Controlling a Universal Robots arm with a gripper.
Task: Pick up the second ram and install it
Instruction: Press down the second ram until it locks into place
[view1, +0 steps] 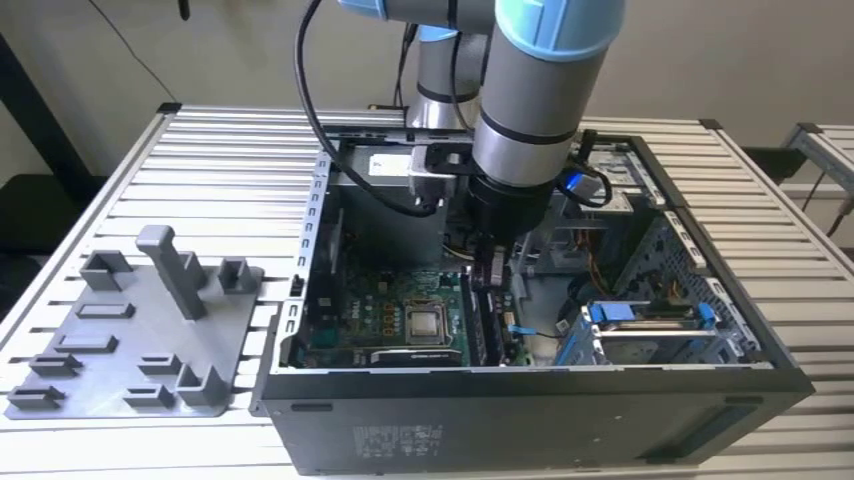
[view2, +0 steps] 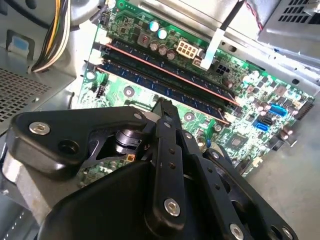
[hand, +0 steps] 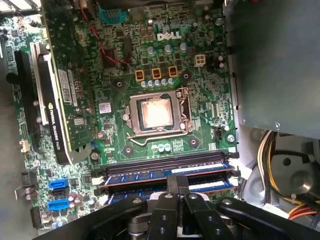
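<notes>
The gripper (view1: 483, 280) hangs low inside the open computer case (view1: 534, 410), over the memory slots just to the exterior view's right of the silver processor chip (view1: 427, 322). In both wrist views its black fingers come together at the tip with no gap showing between them, and nothing can be seen clamped there. In the first wrist view the gripper (hand: 177, 182) has its tip on the farther of two long parallel memory rows. The second ram (hand: 210, 186) lies in that row as a dark strip with a pale grey-blue face, flat along its slot and parallel to the stick beside it. In the second wrist view the gripper (view2: 162, 106) is just beside the second ram (view2: 150, 85). The green motherboard (hand: 200, 130) bears a white printed logo near its far edge, and the graphics card (hand: 55, 110) carries a label with white lettering along its side. On the slatted table (view1: 200, 150), a grey plastic tray (view1: 80, 390) with an upright post (view1: 167, 265) sits at the exterior view's left of the case.
</notes>
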